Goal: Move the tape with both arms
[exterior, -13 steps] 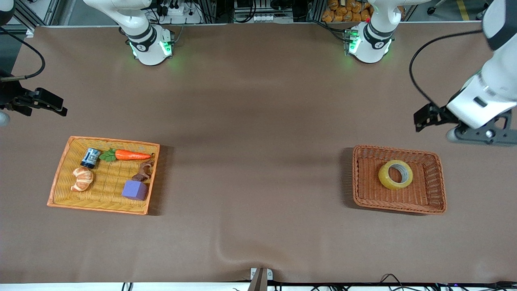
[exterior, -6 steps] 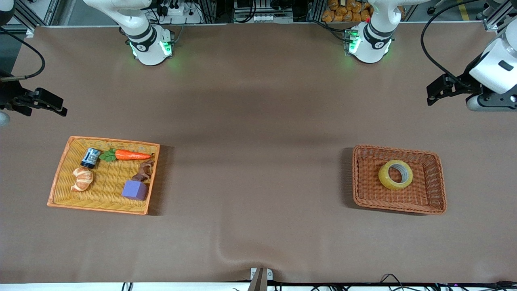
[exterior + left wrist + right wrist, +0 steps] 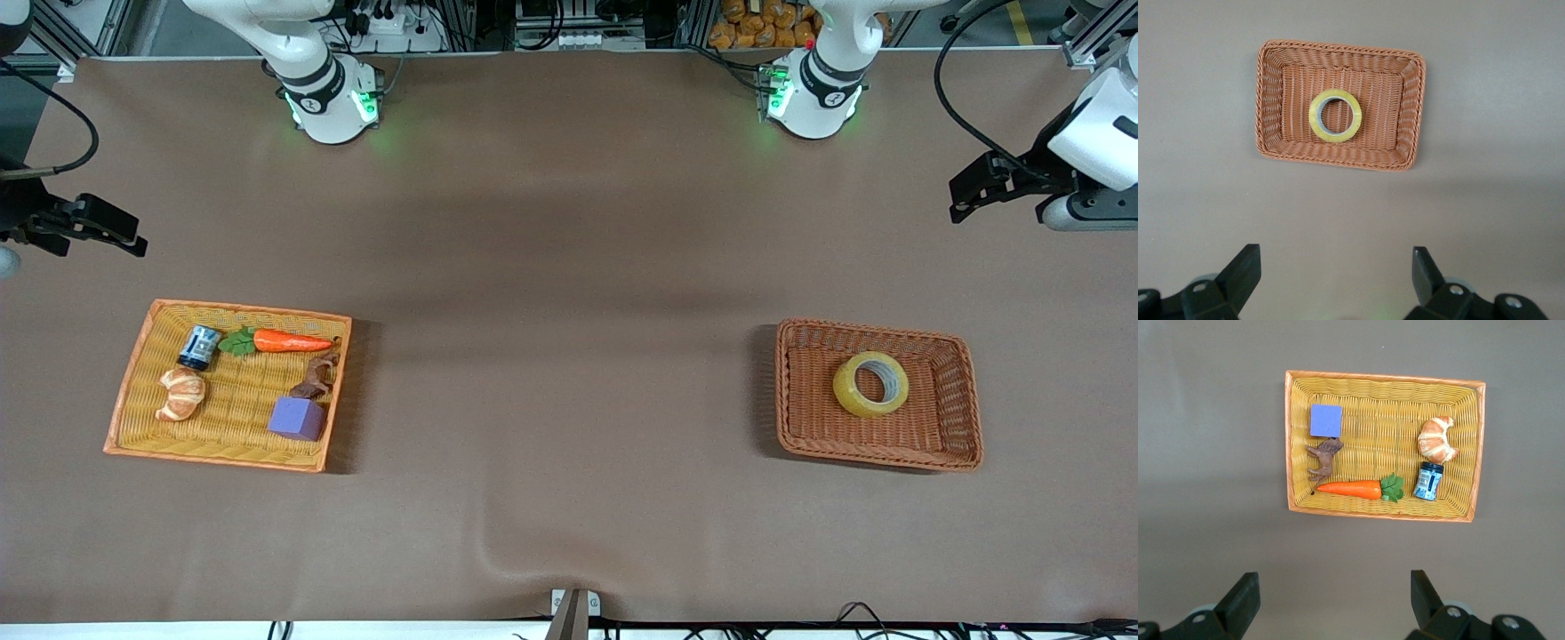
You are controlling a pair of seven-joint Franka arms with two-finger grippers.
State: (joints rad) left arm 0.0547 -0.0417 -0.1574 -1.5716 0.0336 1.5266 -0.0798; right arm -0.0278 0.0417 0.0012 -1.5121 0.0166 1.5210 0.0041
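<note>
Jaws wide apart and holding nothing on both arms: the left gripper [image 3: 1333,280] hangs high over the desk [image 3: 569,267] at the left arm's end, and the right gripper [image 3: 1331,603] hangs likewise over the right arm's end, each wrist view showing two black fingers spread with only brown cloth between them. The tape [image 3: 870,384], a yellow roll, lies flat with its hole facing up in the brown wicker basket [image 3: 791,391], toward the left arm's end of the desk. The yellow tray [image 3: 133,391] at the right arm's end carries a carrot [image 3: 289,341], a croissant [image 3: 180,394], a purple block [image 3: 297,418], a small brown animal figure [image 3: 316,377] and a small jar [image 3: 199,347], with no tape in it. The roll sits nearer the front camera than the spot the left gripper is over, and the left arm is by far the closer of the two. This layout would fit a roll waiting to be passed across, or one just delivered into the brown basket.
</note>
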